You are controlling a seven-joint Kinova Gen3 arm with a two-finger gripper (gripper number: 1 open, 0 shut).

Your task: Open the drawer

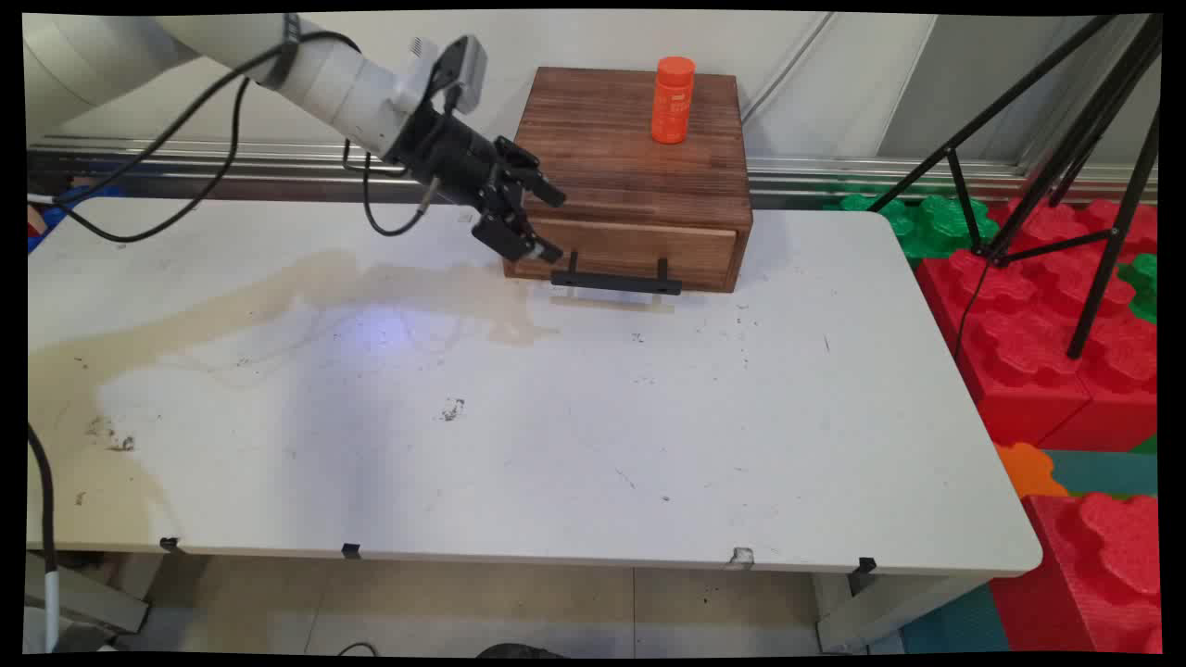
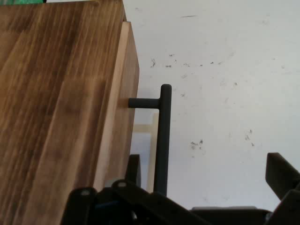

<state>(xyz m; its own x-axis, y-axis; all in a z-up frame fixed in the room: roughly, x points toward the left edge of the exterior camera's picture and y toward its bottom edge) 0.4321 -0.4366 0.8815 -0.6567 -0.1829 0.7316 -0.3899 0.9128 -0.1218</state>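
Note:
A dark wooden box [image 1: 633, 148] stands at the table's far edge, with a lighter drawer front [image 1: 630, 252] low on its near side. A black bar handle [image 1: 616, 280] juts from the drawer, which looks pushed in. My gripper [image 1: 550, 225] hangs open at the box's front left corner, just above the handle's left end, touching nothing. In the hand view the handle [image 2: 162, 140] runs up from between my spread fingers, with the box [image 2: 51, 108] on the left and one fingertip [image 2: 281, 174] far right. An orange bottle [image 1: 674, 100] stands upright on the box's top.
The arm's tan shadow [image 1: 139, 343] spreads over the left of the white table [image 1: 574, 435]. Black cables [image 1: 185, 185] hang from the arm at the back left. Black tripod legs [image 1: 1093, 213] and red and green foam blocks [image 1: 1038, 315] stand off the table's right side.

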